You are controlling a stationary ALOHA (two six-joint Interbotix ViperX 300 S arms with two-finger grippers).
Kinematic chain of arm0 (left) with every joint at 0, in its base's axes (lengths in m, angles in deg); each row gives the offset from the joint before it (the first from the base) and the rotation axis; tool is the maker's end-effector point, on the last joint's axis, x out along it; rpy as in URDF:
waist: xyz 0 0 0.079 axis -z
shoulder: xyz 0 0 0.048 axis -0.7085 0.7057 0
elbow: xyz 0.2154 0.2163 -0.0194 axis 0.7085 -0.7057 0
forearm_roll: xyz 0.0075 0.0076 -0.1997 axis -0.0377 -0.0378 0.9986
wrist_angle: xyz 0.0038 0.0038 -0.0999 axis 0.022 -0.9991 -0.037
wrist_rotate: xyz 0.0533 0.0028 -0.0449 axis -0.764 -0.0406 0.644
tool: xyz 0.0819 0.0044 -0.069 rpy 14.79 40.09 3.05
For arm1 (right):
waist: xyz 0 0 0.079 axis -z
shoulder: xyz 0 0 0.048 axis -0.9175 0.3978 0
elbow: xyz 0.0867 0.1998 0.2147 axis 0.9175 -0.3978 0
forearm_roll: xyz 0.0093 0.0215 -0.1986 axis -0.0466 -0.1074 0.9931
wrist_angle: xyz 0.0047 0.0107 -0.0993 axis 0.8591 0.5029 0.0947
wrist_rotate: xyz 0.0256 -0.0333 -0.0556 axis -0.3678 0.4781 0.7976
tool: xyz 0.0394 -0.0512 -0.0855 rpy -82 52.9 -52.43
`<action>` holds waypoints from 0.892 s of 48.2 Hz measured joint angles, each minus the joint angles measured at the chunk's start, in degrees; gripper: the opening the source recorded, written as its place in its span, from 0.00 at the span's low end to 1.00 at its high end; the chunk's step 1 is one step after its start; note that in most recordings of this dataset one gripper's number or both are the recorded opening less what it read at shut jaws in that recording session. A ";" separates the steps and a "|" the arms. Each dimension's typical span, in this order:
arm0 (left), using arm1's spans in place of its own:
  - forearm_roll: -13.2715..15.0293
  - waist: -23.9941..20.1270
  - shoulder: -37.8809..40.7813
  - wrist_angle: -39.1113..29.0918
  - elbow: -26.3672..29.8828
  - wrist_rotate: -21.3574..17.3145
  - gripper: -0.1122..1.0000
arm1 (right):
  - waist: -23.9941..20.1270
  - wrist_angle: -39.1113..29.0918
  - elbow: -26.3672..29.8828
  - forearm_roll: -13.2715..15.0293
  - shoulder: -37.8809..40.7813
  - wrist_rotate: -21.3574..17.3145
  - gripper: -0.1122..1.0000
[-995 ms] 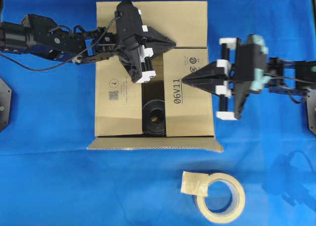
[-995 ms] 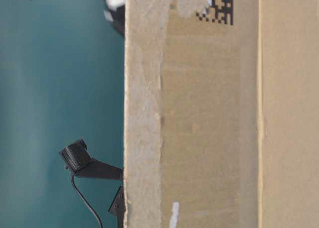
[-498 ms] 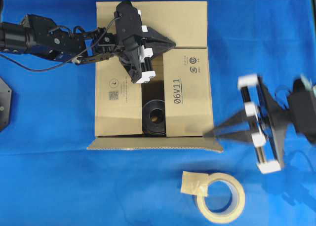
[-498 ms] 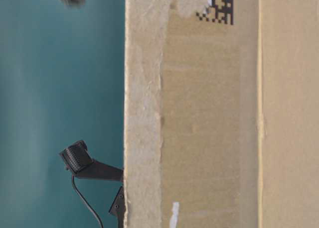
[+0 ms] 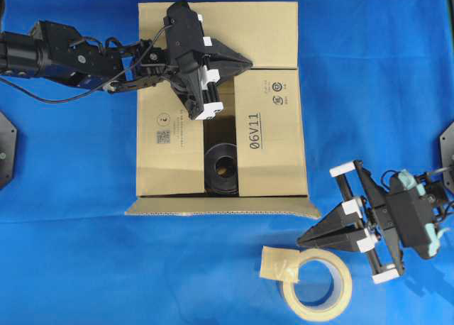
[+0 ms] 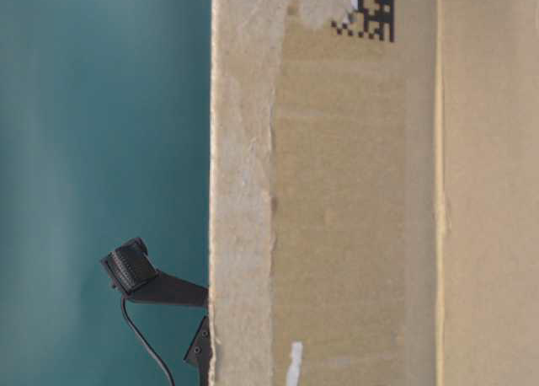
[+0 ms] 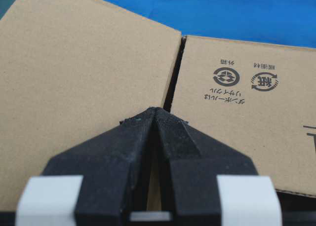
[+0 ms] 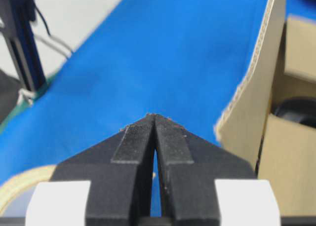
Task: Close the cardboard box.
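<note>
The cardboard box (image 5: 277,147) stands mid-table on the blue cloth. Its far, left and right flaps are folded in, and a dark gap between the side flaps shows a black round object (image 5: 223,169) inside. The near flap (image 5: 220,206) sticks out toward the front, and its edge (image 8: 249,95) shows in the right wrist view. My left gripper (image 5: 248,61) is shut and empty, its tip (image 7: 155,111) on the seam between the far flap and the printed right flap. My right gripper (image 5: 301,240) is shut and empty, low over the cloth off the box's near right corner (image 8: 154,117).
A beige tape roll (image 5: 319,282) with a loose end lies just in front of the right gripper. The table-level view is filled by the box wall (image 6: 354,192), with a black camera mount (image 6: 135,272) beside it. Blue cloth surrounds the box.
My right gripper has left the printed right flap and swung out to the right, then down to the near right by the tape roll. The left arm has not moved.
</note>
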 measured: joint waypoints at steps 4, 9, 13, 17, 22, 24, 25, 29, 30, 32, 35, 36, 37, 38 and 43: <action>0.00 0.00 0.00 0.00 0.00 0.00 0.10 | 0.09 1.32 -0.44 -0.09 0.26 0.00 0.10; 0.00 0.00 -0.09 0.00 0.00 0.00 0.10 | 0.09 2.20 -0.53 -0.09 0.18 0.00 0.10; 0.00 0.00 -0.09 0.00 0.00 0.00 0.10 | 0.26 2.46 -0.62 -0.09 0.26 0.35 0.10; 0.00 -0.09 0.00 0.00 0.00 0.00 0.10 | 1.58 2.55 -0.62 -0.18 0.18 0.53 0.10; 0.00 0.00 0.00 0.00 0.00 0.00 0.10 | 4.92 2.55 -0.70 -0.18 -0.18 0.53 0.10; 0.00 0.00 0.00 0.00 0.00 0.00 0.10 | 6.50 2.55 -0.79 -0.09 -0.35 0.53 0.10; 0.00 0.00 -0.09 0.00 0.00 0.00 0.10 | 7.38 2.55 -0.88 -0.09 -0.44 0.53 0.10; 0.00 0.09 -0.09 0.00 0.00 -0.09 0.10 | 10.99 2.29 -0.88 -0.09 -0.62 0.44 0.10; 0.00 0.09 0.00 0.00 0.00 0.00 0.10 | 11.87 2.11 -0.97 -0.09 -0.53 0.35 0.10; 0.00 0.18 0.00 0.00 0.00 0.00 0.10 | 13.71 1.41 -0.97 -0.09 -0.53 0.09 0.10; 0.00 0.26 -0.09 0.00 0.00 0.09 0.10 | 15.82 0.35 -0.97 -0.26 -0.44 0.00 0.10; 0.00 0.26 0.00 0.00 0.00 0.09 0.10 | 16.44 0.09 -0.97 -0.35 -0.26 0.00 0.10; 0.00 0.26 0.00 0.00 0.00 0.00 0.10 | 16.88 -0.26 -0.88 -0.53 -0.09 0.00 0.10; 0.00 0.26 0.00 0.00 0.00 0.09 0.10 | 17.31 -0.62 -0.97 -0.62 0.18 0.00 0.10; 0.00 0.44 0.00 -0.18 0.00 0.18 0.10 | 18.46 -1.49 -0.88 -1.76 1.85 0.00 0.10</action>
